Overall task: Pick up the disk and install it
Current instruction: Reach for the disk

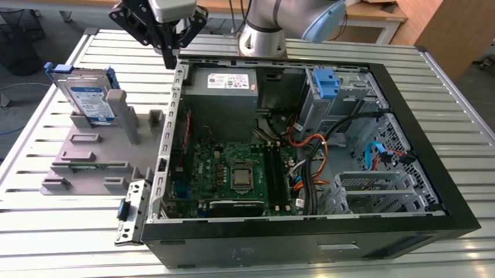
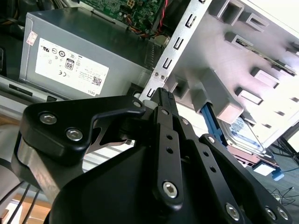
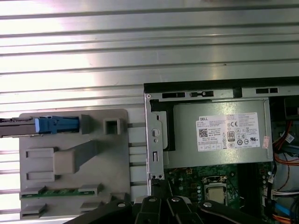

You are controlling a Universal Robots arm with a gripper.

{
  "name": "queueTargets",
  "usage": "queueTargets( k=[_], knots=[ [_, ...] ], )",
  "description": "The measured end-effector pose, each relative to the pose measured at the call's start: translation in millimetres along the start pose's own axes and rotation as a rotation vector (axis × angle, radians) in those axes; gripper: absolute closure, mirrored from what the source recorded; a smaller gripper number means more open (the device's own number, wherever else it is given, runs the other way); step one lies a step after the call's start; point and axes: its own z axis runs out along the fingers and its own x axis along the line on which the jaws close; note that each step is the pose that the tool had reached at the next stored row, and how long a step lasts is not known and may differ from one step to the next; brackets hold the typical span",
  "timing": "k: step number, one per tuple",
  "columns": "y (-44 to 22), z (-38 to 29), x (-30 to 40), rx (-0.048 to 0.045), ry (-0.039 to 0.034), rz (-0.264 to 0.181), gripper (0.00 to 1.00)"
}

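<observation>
- Slatted metal table [image 1: 62,243] carries everything; nearest you on it sits the open black computer case [image 1: 309,246], its green motherboard [image 1: 205,165] exposed
- Beside the case, on the exterior view's left, lies the grey plastic fixture tray [image 1: 77,159]
- At that tray's far end the flat silver disk [image 1: 89,95] in its bright blue caddy stands upright in a slot, not yet picked
- Farther back, the black two-finger gripper [image 1: 168,59] hovers over the case's rear corner by the grey power supply box [image 1: 224,87], clenched on nothing, well apart from the disk
- You'd do well, I judge, to open that claw before nearing the disk, line it with the flat faces, and keep clear of the case wall
</observation>
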Motion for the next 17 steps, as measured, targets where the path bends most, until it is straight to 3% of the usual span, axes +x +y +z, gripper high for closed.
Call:
queueTargets(
  k=[4, 17],
  knots=[
    [-0.3, -0.1, 4.6, 0.0000, 0.0000, 0.000, 0.89],
    [-2.4, 0.4, 32.5, 0.0000, 0.0000, 0.000, 0.89]
  ],
)
